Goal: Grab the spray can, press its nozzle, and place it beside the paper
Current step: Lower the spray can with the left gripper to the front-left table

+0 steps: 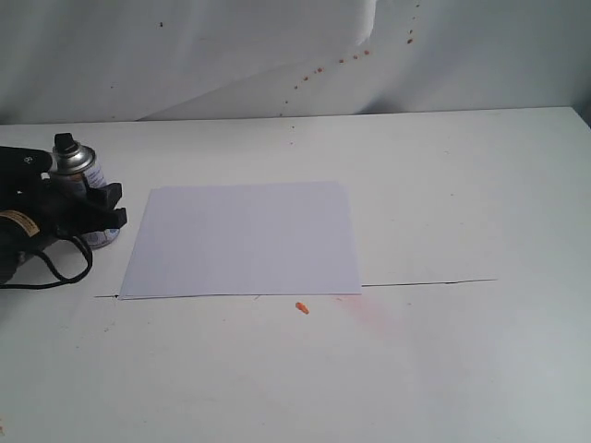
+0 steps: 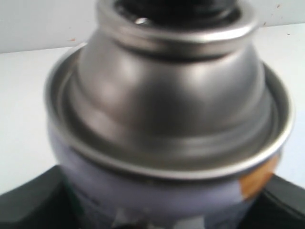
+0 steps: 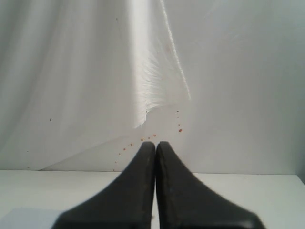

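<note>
Grasping the small silver metal spray can, the left claw risked slippage. Pressing the black plastic nozzle above the jaws could tilt it.

Exterior camera overlooks the table; left wrist camera crowds the spray can.

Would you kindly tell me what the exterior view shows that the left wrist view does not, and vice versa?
Exterior only: the paper and an orange speck near its front edge. Left wrist only: the label's orange mark, seen close up. Both: the spray can, its black nozzle and the left claw gripping it.
</note>
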Robot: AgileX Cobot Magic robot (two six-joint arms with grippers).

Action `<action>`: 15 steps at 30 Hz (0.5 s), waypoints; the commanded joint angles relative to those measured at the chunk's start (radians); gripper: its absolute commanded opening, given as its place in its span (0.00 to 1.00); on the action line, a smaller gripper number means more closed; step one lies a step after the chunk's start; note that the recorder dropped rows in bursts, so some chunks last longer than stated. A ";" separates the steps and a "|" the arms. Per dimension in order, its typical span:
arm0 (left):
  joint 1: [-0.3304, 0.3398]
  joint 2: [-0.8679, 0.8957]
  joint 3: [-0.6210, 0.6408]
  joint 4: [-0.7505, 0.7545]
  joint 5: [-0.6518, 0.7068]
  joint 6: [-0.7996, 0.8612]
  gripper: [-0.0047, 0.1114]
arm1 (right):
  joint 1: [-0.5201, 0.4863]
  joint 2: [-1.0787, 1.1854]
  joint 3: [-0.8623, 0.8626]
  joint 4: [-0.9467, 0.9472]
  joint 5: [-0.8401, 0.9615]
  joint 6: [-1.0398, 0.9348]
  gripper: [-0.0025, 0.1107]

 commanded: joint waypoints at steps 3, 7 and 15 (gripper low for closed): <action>-0.001 0.029 -0.014 0.018 -0.118 -0.059 0.04 | -0.002 -0.004 0.002 0.003 -0.007 0.005 0.02; -0.001 0.040 -0.021 0.018 -0.101 -0.059 0.04 | -0.002 -0.004 0.002 0.003 -0.007 0.005 0.02; -0.001 0.040 -0.020 0.018 -0.108 -0.059 0.07 | -0.002 -0.004 0.002 0.003 -0.007 0.005 0.02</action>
